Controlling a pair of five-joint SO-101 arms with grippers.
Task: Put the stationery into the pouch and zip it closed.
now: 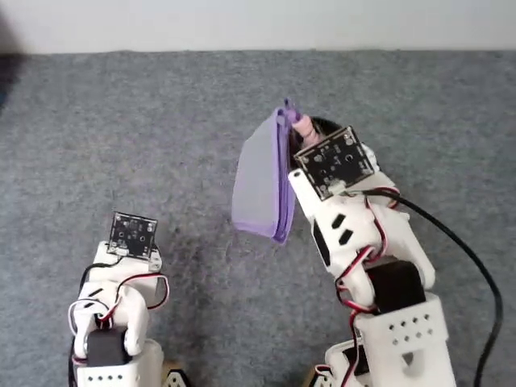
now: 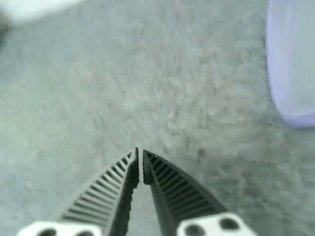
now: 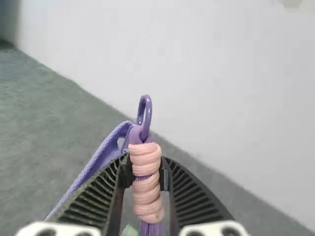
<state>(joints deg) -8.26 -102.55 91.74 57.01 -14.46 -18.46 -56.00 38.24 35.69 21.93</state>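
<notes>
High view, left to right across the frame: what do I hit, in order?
white left arm → lilac fabric pouch, hanging by its pull → white right arm → black cable

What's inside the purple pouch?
Nothing inside shows. The purple pouch is seen from outside, and its fabric covers whatever it holds, so I cannot tell if stationery is in it. The right gripper is shut on its pink coiled pull, below the purple zipper tab.
</notes>
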